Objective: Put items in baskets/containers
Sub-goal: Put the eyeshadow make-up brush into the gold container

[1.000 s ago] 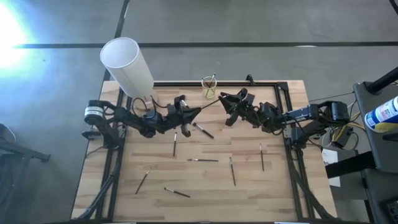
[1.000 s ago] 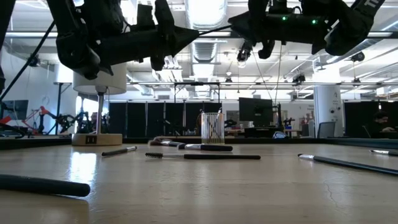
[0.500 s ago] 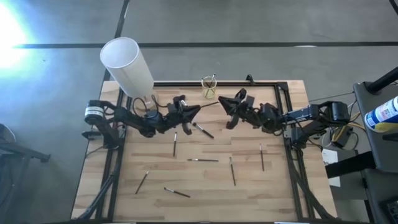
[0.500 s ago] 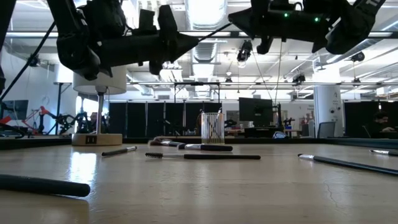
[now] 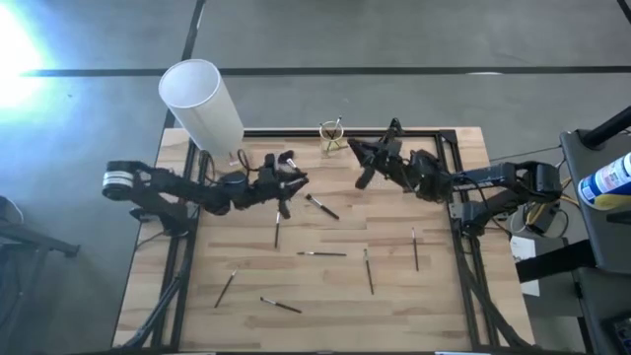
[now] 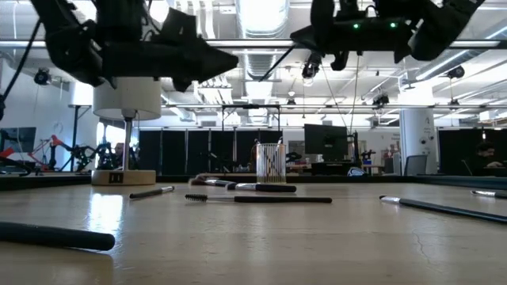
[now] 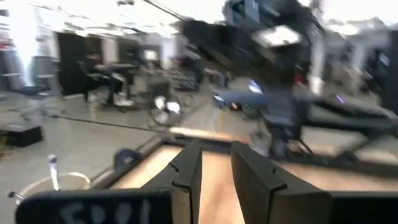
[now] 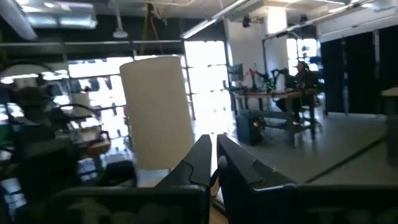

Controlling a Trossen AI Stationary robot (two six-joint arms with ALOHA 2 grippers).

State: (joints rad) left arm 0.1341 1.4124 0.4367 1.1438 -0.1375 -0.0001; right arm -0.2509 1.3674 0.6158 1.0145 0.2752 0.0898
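The clear yellowish cup [image 5: 330, 139] stands near the table's far edge with a couple of brushes in it; it also shows in the low view [image 6: 270, 162]. Several thin dark brushes lie flat on the wood, such as one [image 5: 321, 207] and another [image 5: 322, 253]. My right gripper [image 5: 355, 150] hovers just right of the cup, high above the table [image 6: 295, 36], shut on one brush [image 6: 273, 66]. My left gripper [image 5: 296, 181] hangs left of it [image 6: 232, 58], open and holding nothing [image 7: 216, 168]. My right gripper pinches a thin dark brush between its two fingers [image 8: 202, 158], near one end of it. The fingers point roughly level toward the table's left. The brush [image 5: 341, 148] is lifted clear and slants down from the fingertips toward the cup.
A big white cylinder on a round base [image 5: 202, 104] stands at the table's far left corner, close behind my left arm. A black frame [image 5: 434, 133] edges the table. Loose brushes are scattered over the middle and near half of the wood.
The brush spanned between both grippers a second ago; now only my right gripper has it. My left gripper has drawn back toward the table's left and dipped a little. My right gripper has carried the brush toward the far edge, closer to the cup.
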